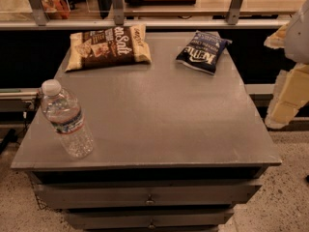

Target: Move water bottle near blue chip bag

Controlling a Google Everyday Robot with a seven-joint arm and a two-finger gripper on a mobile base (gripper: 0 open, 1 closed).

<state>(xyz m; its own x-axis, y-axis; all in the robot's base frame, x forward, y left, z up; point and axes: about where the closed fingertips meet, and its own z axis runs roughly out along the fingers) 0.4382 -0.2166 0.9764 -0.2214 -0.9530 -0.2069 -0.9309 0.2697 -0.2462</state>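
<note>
The water bottle (pixel 65 118) stands upright at the front left corner of the grey table (pixel 159 115); it is clear plastic with a white cap and a white label with red and blue marks. The blue chip bag (pixel 203 51), dark navy with white "Kettle" lettering, lies flat at the back right of the table. My gripper (pixel 286 99) shows as cream and white parts at the right edge of the view, off the table's right side. It is far from the bottle and holds nothing that I can see.
A larger tan and brown "Sea Salt" bag (pixel 107 46) lies at the back left of the table. A metal rail and a shelf (pixel 159 13) run behind the table. Drawers (pixel 149 195) sit below the front edge.
</note>
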